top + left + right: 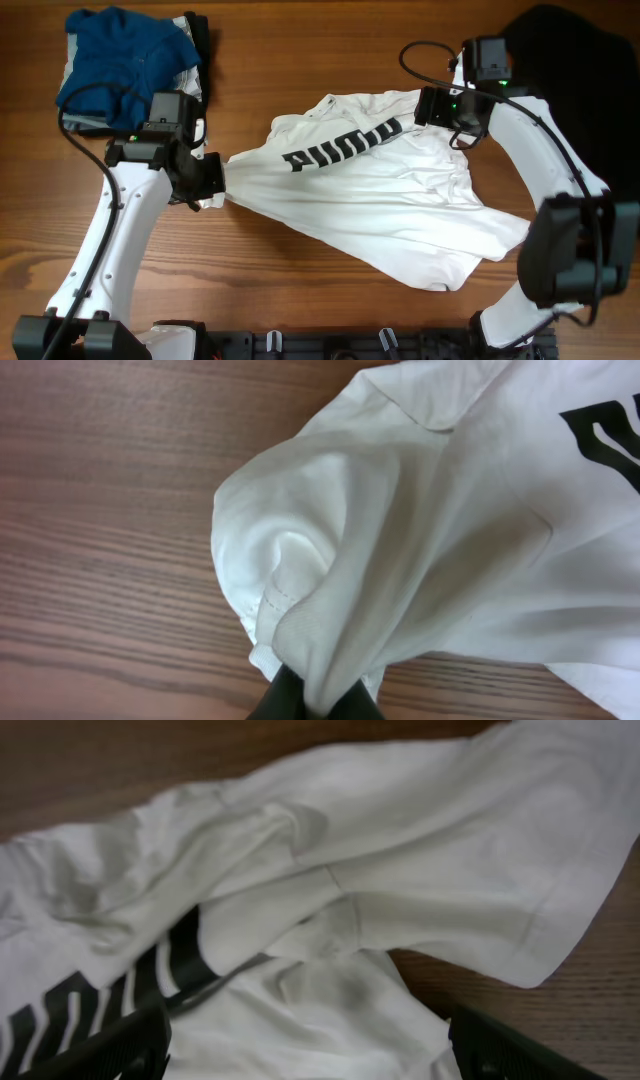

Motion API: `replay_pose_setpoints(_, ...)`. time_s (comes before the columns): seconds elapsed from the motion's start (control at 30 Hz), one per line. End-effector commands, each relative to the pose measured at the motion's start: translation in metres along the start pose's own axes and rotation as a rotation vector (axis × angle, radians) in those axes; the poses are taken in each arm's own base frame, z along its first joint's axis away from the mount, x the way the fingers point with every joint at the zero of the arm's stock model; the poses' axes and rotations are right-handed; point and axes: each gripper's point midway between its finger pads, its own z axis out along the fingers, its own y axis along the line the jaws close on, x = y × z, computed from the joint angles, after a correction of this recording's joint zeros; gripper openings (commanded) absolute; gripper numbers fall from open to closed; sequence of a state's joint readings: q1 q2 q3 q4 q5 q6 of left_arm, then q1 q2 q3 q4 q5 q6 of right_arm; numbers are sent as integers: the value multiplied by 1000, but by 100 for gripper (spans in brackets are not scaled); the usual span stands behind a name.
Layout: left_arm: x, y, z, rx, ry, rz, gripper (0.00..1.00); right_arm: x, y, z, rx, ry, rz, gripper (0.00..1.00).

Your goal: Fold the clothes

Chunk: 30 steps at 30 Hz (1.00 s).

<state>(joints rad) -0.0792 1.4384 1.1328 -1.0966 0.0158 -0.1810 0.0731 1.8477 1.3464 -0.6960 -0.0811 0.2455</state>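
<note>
A large white T-shirt [390, 200] with black striped lettering lies crumpled across the middle of the wooden table. My left gripper [212, 180] is shut on the shirt's left end, a bunched sleeve [330, 610], with the cloth pinched between the fingers [318, 700]. My right gripper [432, 108] is open above the shirt's upper right part, near a sleeve [480, 910]; its fingers [310, 1055] stand wide apart over the white cloth. A blue garment [125, 55] and a grey one lie at the back left. A black garment [575, 60] lies at the back right.
The wooden table [300, 290] shows bare in front of the shirt and along the far edge between the piles. Both arms reach in from the near edge, one on each side.
</note>
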Motion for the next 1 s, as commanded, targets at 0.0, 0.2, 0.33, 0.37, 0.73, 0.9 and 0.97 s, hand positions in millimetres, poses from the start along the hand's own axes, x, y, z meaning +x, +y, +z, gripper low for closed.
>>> replay_pose_setpoints(0.0,-3,15,-8,-21,-18,-85,4,20,-4,35,-1,99,1,87)
replay_pose_setpoints(0.2,-5,18,-8,-23,-22,-99,4,41,-8,67,7,192,10,61)
replay_pose_setpoints(0.33,-9,17,-8,-18,-39,-100,4,32,-7,81,-1,153,18,4)
replay_pose_setpoints(0.37,-11,17,-8,-17,-45,-99,4,30,-9,85,7,143,32,4)
replay_pose_setpoints(0.73,-16,16,-8,-11,-66,-128,4,-128,37,17,-100,-301,-84,4)
replay_pose_setpoints(0.9,-17,15,-8,-9,-71,-144,4,-179,53,-23,-127,-483,-131,4)
replay_pose_setpoints(0.97,-17,15,-8,-9,-71,-144,4,-191,57,-34,-134,-535,-139,4)
